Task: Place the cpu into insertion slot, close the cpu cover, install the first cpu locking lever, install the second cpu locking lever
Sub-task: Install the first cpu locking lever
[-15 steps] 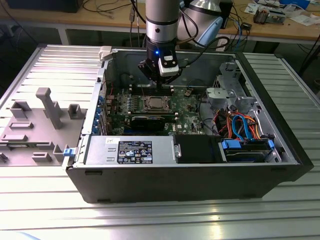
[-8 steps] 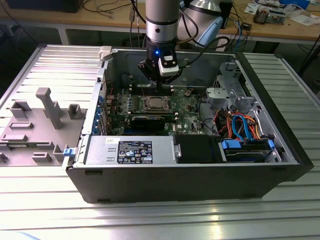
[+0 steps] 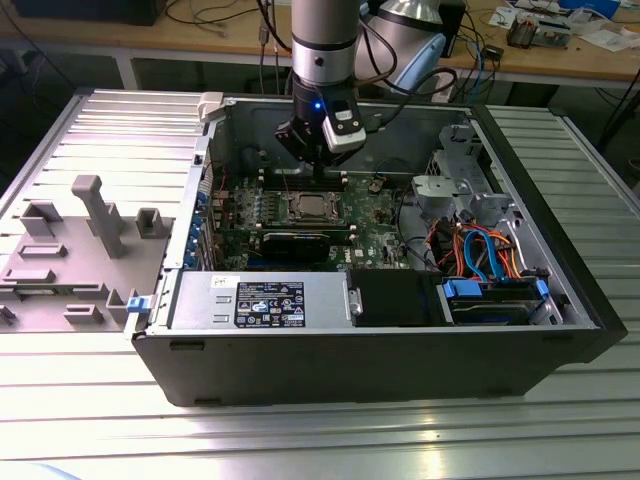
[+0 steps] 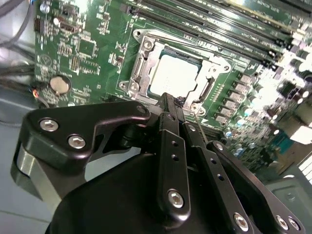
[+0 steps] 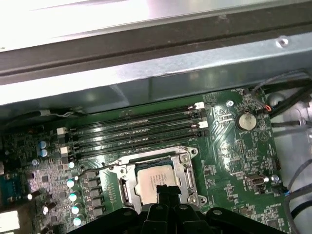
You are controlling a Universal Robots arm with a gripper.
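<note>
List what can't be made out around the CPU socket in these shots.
1. Second wrist view: the gripper covers one corner of the cpu cover; whether it touches or hovers, cannot tell.
2. First wrist view: the gripper hides one edge of the cpu.
3. Exterior view: the insertion slot is too small to tell the cpu from its cover, or whether anything is latched.

Metal table (image 3: 320, 440) bears computer case (image 3: 350, 365) (open) and grey fixture (image 3: 70, 262).
</note>
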